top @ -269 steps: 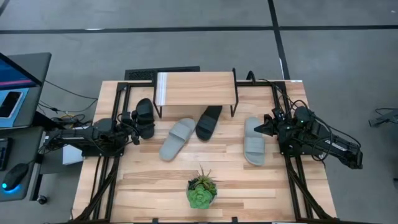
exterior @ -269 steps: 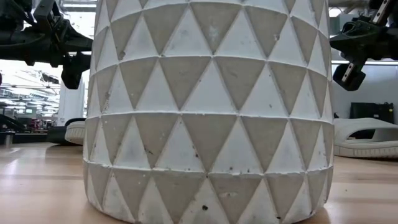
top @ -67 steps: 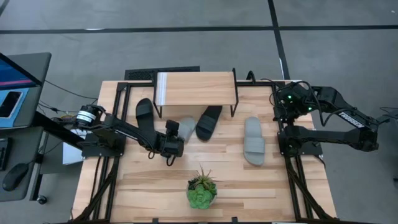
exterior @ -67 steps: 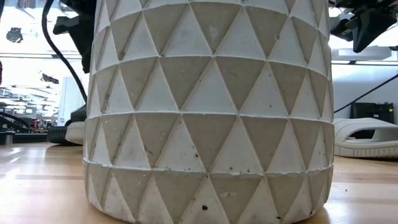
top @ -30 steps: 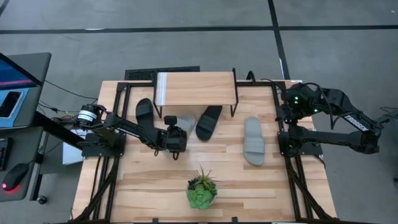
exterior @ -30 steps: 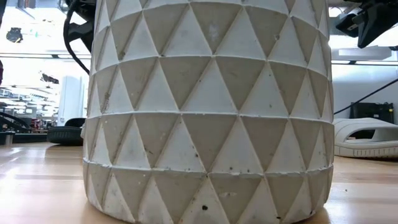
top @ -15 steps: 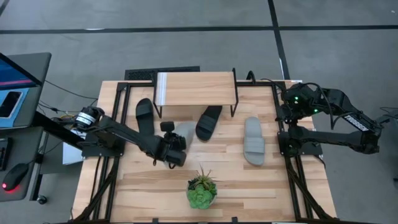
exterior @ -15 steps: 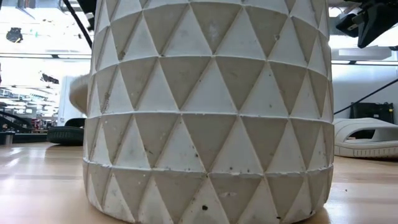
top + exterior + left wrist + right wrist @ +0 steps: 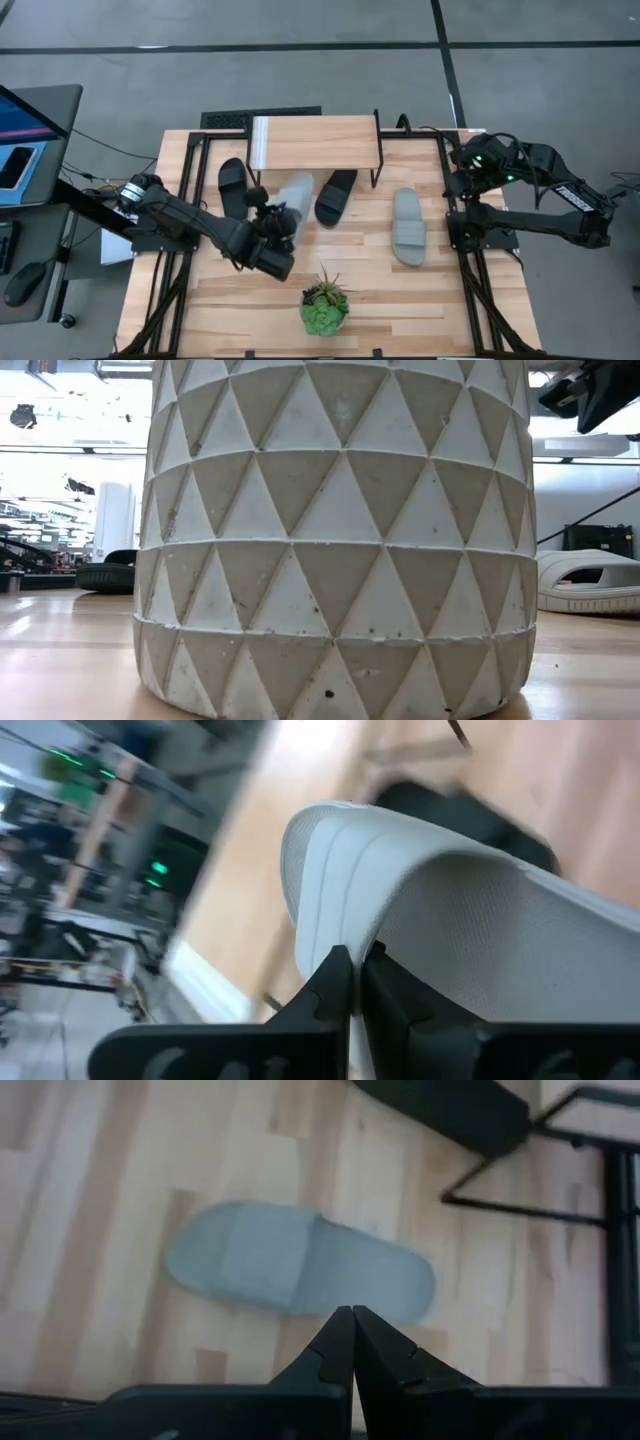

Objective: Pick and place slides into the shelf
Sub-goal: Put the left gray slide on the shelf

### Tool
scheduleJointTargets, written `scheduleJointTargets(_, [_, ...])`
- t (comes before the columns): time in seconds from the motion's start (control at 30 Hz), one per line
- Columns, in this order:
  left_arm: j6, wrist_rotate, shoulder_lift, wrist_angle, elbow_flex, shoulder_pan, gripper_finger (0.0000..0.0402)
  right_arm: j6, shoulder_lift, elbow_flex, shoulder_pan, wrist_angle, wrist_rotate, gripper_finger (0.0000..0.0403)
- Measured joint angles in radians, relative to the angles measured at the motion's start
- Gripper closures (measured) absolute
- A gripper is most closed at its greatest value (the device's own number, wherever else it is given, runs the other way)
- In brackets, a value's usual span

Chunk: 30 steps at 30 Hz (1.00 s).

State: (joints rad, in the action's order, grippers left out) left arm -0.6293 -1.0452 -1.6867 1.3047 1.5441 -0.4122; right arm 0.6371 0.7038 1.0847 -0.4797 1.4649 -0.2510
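My left gripper (image 9: 282, 217) is shut on a light grey slide (image 9: 297, 190), held above the table's middle in front of the shelf (image 9: 315, 143); the slide fills the left wrist view (image 9: 450, 910). A second grey slide (image 9: 408, 225) lies flat on its sole at the right and shows in the right wrist view (image 9: 300, 1270). One black slide (image 9: 232, 180) lies left of the shelf. Another black slide (image 9: 335, 195) lies with its far end under the shelf. My right gripper (image 9: 350, 1325) is shut and empty, high over the table's right edge (image 9: 470, 172). My left gripper pinches the grey slide between its two fingers at the edge of the wide strap (image 9: 372, 935). The fingers (image 9: 335, 982) come from the table's near side and point toward the shelf. The slide is lifted clear of the table and tilted, stretching away from the fingers toward the shelf.
A green potted plant (image 9: 323, 305) stands near the table's front edge; its patterned pot (image 9: 340, 530) blocks most of the low view. The shelf's thin black legs (image 9: 540, 1190) stand on the table's far part. Bare wood lies at the front left and front right.
My left gripper, shut on the grey slide, has risen and tipped back, its wrist drawing toward the table's near edge. The slide has come up clear of the table and now tilts toward the shelf. My right arm has risen a little and drawn back toward the table's right edge.
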Motion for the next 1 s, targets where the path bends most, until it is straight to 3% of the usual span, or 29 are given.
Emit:
scheduleJointTargets(0.23, [0.052, -0.164, 0.000, 0.119, 0.200, 0.095, 0.0401, 0.002, -0.054, 0.000, 0.000, -0.004, -0.035, 0.0402])
scheduleJointTargets(0.4, [0.295, -0.170, 0.001, 0.124, 0.325, 0.205, 0.0401, 0.002, -0.085, 0.000, 0.000, -0.004, -0.032, 0.0402])
scheduleJointTargets(0.7, [0.746, -0.055, 0.003, 0.102, 0.470, 0.432, 0.0401, -0.007, -0.097, -0.015, 0.000, -0.007, 0.029, 0.0402])
scheduleJointTargets(1.0, [0.956, 0.172, 0.001, -0.089, 0.466, 0.637, 0.0401, -0.008, -0.097, -0.079, 0.000, -0.009, 0.031, 0.0402])
